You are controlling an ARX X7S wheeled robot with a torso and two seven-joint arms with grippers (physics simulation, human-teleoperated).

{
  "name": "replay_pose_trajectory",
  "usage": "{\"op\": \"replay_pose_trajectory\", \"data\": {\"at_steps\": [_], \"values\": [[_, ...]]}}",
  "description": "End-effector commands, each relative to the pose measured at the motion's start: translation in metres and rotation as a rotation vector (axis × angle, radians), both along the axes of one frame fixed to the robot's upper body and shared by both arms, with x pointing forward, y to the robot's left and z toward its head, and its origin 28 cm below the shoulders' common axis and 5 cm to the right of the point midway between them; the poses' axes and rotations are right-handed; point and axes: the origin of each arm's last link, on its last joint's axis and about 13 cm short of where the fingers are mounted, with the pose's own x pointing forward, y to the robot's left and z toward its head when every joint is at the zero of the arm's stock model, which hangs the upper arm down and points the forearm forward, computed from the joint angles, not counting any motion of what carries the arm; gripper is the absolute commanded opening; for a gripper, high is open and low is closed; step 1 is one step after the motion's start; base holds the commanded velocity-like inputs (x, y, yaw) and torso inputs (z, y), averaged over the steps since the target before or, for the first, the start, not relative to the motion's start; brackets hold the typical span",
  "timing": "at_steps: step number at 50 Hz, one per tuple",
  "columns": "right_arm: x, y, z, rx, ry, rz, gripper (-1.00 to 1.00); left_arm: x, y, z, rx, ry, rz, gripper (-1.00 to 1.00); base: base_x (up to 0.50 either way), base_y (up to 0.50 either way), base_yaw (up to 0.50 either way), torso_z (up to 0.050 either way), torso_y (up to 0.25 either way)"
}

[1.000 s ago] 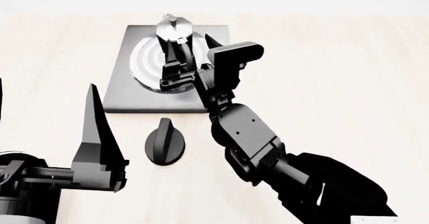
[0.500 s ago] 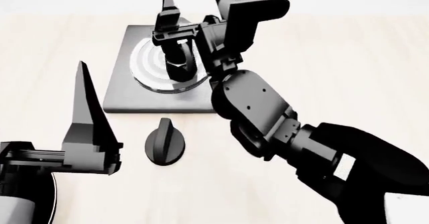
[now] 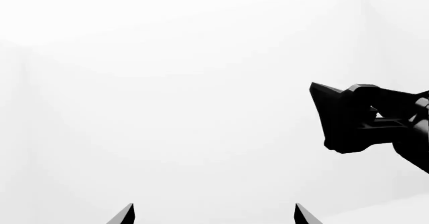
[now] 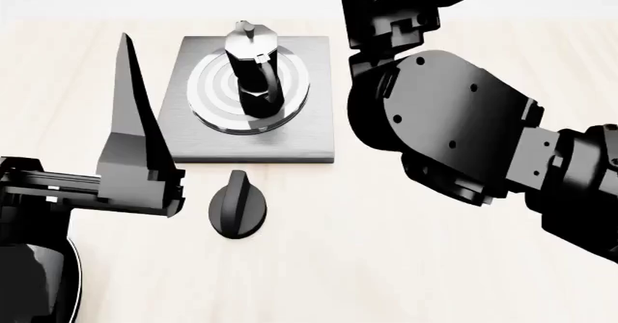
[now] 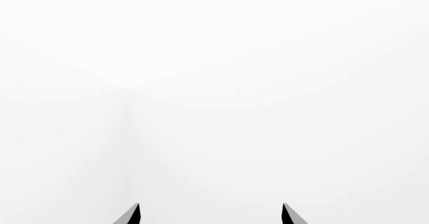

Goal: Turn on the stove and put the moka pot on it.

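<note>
Right claw (image 5: 210, 215) fingers apart, raised clear of moka pot (image 4: 255, 69) upright on stove (image 4: 251, 102) burner, left claw (image 3: 213, 215) fingers apart

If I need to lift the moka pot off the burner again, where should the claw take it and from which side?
Take the moka pot at its narrow waist, coming from the robot's near side, one finger on each side. It stands upright, off-centre on the stove rings. Its curved handle faces the robot, slightly right, so angle to clear it.
</note>
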Motion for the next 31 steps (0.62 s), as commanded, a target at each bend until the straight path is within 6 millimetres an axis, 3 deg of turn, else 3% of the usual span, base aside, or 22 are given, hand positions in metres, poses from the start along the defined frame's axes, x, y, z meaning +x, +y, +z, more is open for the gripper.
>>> {"op": "replay_pose_trajectory", "data": {"at_steps": [1, 16, 31], "values": [[-0.041, -0.017, 0.016, 0.008, -0.139, -0.036, 1.00, 0.000, -0.002, 0.011, 0.029, -0.033, -0.015, 1.00, 0.00, 0.00, 0.00, 0.000, 0.000], [-0.086, -0.057, 0.032, 0.041, -0.194, -0.102, 1.00, -0.009, 0.000, 0.023, 0.072, -0.076, -0.006, 1.00, 0.00, 0.00, 0.00, 0.000, 0.000], [-0.106, -0.090, 0.026, 0.044, -0.198, -0.173, 1.00, -0.013, -0.002, 0.030, 0.100, -0.103, -0.029, 1.00, 0.00, 0.00, 0.00, 0.000, 0.000]]}}
